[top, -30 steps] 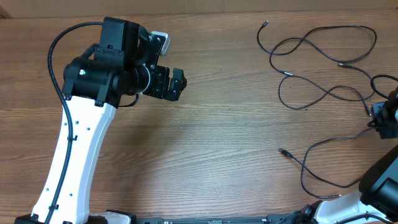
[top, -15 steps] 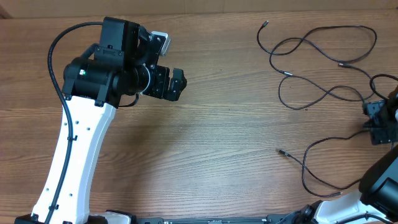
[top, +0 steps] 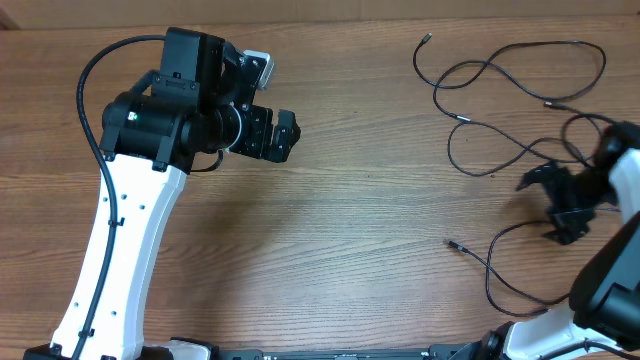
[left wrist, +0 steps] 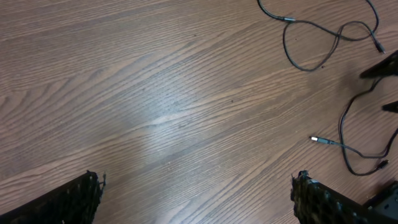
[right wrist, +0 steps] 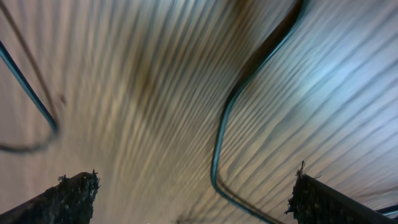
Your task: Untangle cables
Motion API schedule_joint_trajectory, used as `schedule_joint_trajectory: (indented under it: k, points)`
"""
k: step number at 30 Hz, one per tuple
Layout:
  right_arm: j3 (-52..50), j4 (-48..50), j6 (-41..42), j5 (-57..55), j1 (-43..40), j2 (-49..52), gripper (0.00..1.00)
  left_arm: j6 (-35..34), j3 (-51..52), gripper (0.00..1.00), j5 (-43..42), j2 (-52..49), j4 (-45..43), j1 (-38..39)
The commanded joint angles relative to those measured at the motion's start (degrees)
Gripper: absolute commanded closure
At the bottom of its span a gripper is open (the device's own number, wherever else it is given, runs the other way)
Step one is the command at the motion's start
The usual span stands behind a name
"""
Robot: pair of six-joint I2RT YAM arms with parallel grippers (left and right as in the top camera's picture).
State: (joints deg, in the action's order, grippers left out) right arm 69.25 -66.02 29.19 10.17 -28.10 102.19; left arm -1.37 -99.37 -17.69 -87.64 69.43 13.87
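Overhead gives the whole layout: cables (top: 570,43) loose over the right side of the table (top: 380,200), my right gripper (top: 548,205) down among them, left gripper (top: 285,135) well apart on the left. Both stand wide open with nothing held, and the wrist views show that best. Left wrist adds a metal plug tip (left wrist: 317,140) lying free. Right wrist is blurred: one cord (right wrist: 224,124) crosses under the jaws, ends cut off, can't tell which cable it is
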Motion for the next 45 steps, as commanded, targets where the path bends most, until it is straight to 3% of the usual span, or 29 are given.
schedule_joint_trajectory:
  k: [1,4,6,11,16,21,26,32,36,45]
  points:
    - [-2.93,0.37,-2.47,-1.18,4.33,0.07,0.0,-0.39,0.0,0.0,0.24,0.74,0.48,-0.02]
    - [-5.44,2.19,-2.19,-4.55,8.04,0.07,0.01,-0.39,0.0,0.0,0.24,0.74,0.87,0.0]
    - [-6.84,2.99,-2.01,-4.76,9.18,0.07,0.07,-0.39,0.0,0.0,0.24,0.74,1.07,0.0]
    - [-10.4,4.92,-2.05,-5.18,9.81,0.07,0.32,-0.39,0.0,0.0,0.24,0.74,1.05,0.02]
    - [-13.7,7.5,-2.08,-5.2,9.81,0.07,0.34,-0.37,0.0,0.0,0.24,0.74,1.05,0.02]
    - [-15.78,9.66,-2.08,-4.98,9.84,0.07,0.44,-0.37,0.0,0.01,0.22,0.74,0.83,0.02]
    - [-16.87,11.3,-2.05,-4.96,9.84,0.07,0.71,-0.37,0.0,0.0,0.24,0.74,0.81,0.02]
    - [-16.85,13.53,-2.01,0.52,9.84,0.07,0.77,-0.39,0.0,0.0,0.2,0.74,0.72,0.02]
    - [-16.85,15.87,-1.4,2.64,9.84,0.07,0.95,-0.39,0.0,0.0,0.22,0.74,0.87,0.02]
    - [-16.72,18.82,-0.07,9.29,9.84,0.07,0.96,-0.44,0.0,0.0,0.11,0.74,0.87,0.02]
